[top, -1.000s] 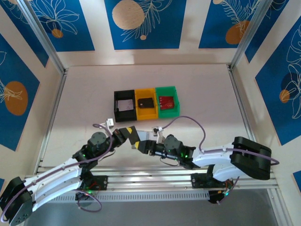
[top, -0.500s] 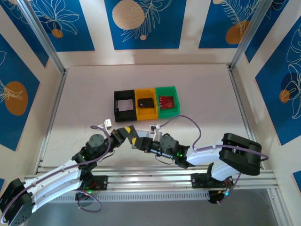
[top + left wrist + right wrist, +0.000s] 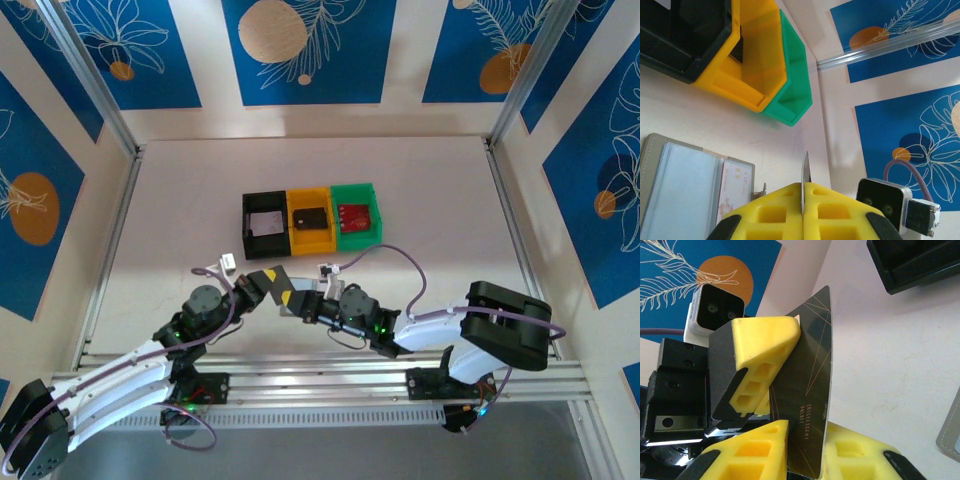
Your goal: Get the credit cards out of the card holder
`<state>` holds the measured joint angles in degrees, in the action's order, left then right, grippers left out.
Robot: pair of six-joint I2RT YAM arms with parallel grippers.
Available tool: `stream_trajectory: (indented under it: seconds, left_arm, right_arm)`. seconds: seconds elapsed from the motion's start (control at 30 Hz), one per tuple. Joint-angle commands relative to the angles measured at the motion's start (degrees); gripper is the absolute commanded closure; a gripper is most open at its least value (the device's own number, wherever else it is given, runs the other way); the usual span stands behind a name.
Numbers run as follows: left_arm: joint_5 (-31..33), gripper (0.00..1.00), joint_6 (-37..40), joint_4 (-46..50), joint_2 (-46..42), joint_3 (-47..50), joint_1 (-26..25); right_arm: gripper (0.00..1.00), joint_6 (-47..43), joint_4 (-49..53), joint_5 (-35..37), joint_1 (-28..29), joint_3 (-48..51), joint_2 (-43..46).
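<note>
Near centre bottom, top view: the right gripper's (image 3: 305, 303) jaws have narrowed onto the dark card (image 3: 807, 400) that the left gripper (image 3: 803, 200) pinches shut.
Handover looks underway; the card holder (image 3: 685, 185) lies open at lower left of the left wrist view, 1 pale card (image 3: 733, 192) still tucked inside.

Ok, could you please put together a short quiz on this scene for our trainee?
1. True or false: the left gripper is shut on a dark card.
2. Seen from the top camera, the yellow bin stands: A) at the left end of the row, B) in the middle, C) at the right end.
3. Fill in: the card holder lies open on the table with a pale ____ marked VIP in it.
Key: 1 true; 2 B; 3 card, the pale card.
</note>
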<state>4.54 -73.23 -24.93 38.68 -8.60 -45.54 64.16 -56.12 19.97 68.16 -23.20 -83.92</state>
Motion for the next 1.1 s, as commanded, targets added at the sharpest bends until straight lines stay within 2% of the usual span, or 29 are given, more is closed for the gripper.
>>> stream_trajectory:
  seconds: [0.0, 0.17, 0.33, 0.47, 0.57, 0.67, 0.8, 0.93, 1.07]
  left_arm:
    - [-1.6, 0.88, -0.3, -2.0, -0.8, 0.8, -0.5]
    - [-1.7, 0.81, -0.3, -2.1, -0.8, 0.9, -0.5]
    - [-1.8, 0.74, -0.1, -2.1, -1.2, 0.9, -0.5]
    - [-1.6, 0.69, 0.5, -0.2, -2.9, 0.9, -0.5]
    - [-1.5, 0.63, 2.0, 5.0, -6.1, 0.2, -0.3]
    - [-2.3, 0.54, 5.0, 12.3, -10.1, -1.4, 0.1]
    - [-5.6, 0.43, 10.2, 21.3, -13.6, -4.8, 1.5]
    - [-12.6, 0.32, 17.1, 29.4, -12.5, -9.9, 4.2]
    - [-23.5, 0.23, 21.9, 31.6, -9.5, -13.5, 8.2]
  right_arm:
    - [0.83, -2.1, -4.3, 0.1, 1.0, -2.7, -0.8]
    - [0.89, -3.1, -4.3, -0.1, 1.0, -2.9, -0.9]
    - [1.00, -3.9, -4.4, -0.7, 0.8, -2.9, -1.0]
    - [1.00, -4.1, -3.4, -0.7, 0.3, -1.9, 0.2]
    - [1.00, -3.9, 0.5, -2.8, -1.3, -0.6, 3.4]
    - [1.00, -3.8, 9.5, -9.3, -5.0, -0.6, 8.4]
    - [1.00, -6.3, 22.2, -26.2, -12.7, -2.3, 14.6]
    - [1.00, -11.3, 31.2, -41.0, -19.6, -2.7, 20.8]
    - [1.00, -18.2, 41.1, -53.0, -24.2, -4.6, 26.2]
